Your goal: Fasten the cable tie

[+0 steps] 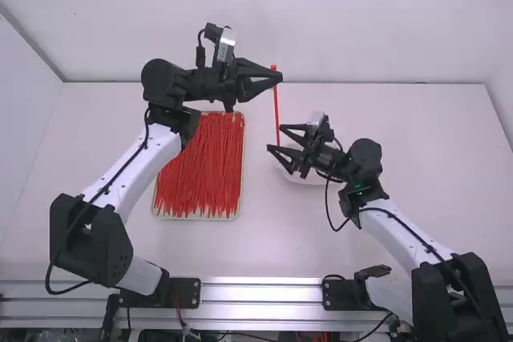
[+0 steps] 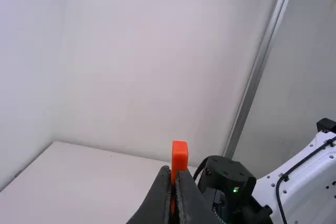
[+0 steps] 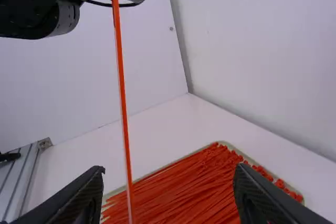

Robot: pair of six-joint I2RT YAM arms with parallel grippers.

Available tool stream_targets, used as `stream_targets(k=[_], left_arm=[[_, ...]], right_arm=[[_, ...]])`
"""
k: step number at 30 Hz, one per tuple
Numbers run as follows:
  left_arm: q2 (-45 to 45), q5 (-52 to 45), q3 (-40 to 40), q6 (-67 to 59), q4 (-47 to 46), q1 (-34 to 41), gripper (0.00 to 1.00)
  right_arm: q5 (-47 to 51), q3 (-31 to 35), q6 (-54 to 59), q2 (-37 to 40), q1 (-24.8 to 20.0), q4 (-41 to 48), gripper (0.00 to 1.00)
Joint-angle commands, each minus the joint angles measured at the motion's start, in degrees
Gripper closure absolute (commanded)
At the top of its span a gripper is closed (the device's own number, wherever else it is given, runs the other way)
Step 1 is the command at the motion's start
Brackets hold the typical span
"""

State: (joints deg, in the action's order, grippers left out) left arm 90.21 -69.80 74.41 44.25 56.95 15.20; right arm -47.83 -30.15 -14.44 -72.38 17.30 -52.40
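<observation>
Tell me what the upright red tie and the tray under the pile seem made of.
Cable tie: likely plastic, perhaps nylon; smooth thin strip hanging straight, with a moulded blocky head.
Tray: unclear, plastic or wood; pale beige matte rim, rounded corners.

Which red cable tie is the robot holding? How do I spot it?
Find the tray full of red cable ties on the white table. Beside it, the left gripper pinches one cable tie by its head. Only that one hangs upright in the air; the others lie flat.
</observation>
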Motion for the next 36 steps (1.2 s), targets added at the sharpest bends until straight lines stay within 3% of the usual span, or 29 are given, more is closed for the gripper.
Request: stream_targets(k=[1,4,6,9,11,12,17,23,25,26,27,36], left_arm=[[-0.04,0.33,1.73,0.52,0.55,-0.20,0.98],[-0.04,0.44,1.70,0.52,0.55,-0.20,0.98],[-0.04,0.42,1.70,0.55,0.52,-0.22,0.98],[-0.04,0.39,1.70,0.52,0.48,-0.22,0.98],[-0.04,0.46,1.70,0.50,0.39,-0.20,0.98],[-0.04,0.44,1.70,0.52,0.39,-0.22,0.98],[-0.04,0.44,1.70,-0.28,0.50,-0.20,0.98],[-0.04,1.49,1.70,-5.53,-2.69,-0.22,0.53],[-0.04,3.54,1.70,-7.96,-5.97,-0.22,0.31],[-0.04,4.81,1.70,-9.20,-7.65,-0.35,0.13],[-0.04,6.03,1.70,-10.32,-9.55,-0.83,0.01],[-0.04,7.72,1.70,-11.37,-14.82,-4.74,0.01]], right_arm=[[-0.85,-1.68,1.44,-0.39,0.39,0.37,0.38],[-2.38,-1.68,2.67,-0.39,0.33,0.81,0.41],[-3.61,-1.68,2.95,-0.39,0.22,0.55,0.57],[-3.30,-1.68,2.95,-0.39,0.42,0.57,0.72],[-3.41,-1.68,2.93,-0.39,-0.07,0.57,0.95],[-3.37,-1.68,2.91,-0.39,-0.15,0.55,1.00],[-3.39,-1.70,2.91,-0.39,-1.18,0.52,1.00],[-3.54,-1.70,0.59,-0.33,-2.58,-2.27,1.00],[-3.54,-1.70,-0.85,-0.31,-3.45,-3.39,1.00],[-3.56,-1.70,-1.64,-0.28,-4.04,-4.31,1.00],[-3.54,-1.70,-2.49,-0.28,-4.68,-4.79,1.00],[-0.44,-1.70,-6.14,-0.28,-11.02,-7.15,1.00]])
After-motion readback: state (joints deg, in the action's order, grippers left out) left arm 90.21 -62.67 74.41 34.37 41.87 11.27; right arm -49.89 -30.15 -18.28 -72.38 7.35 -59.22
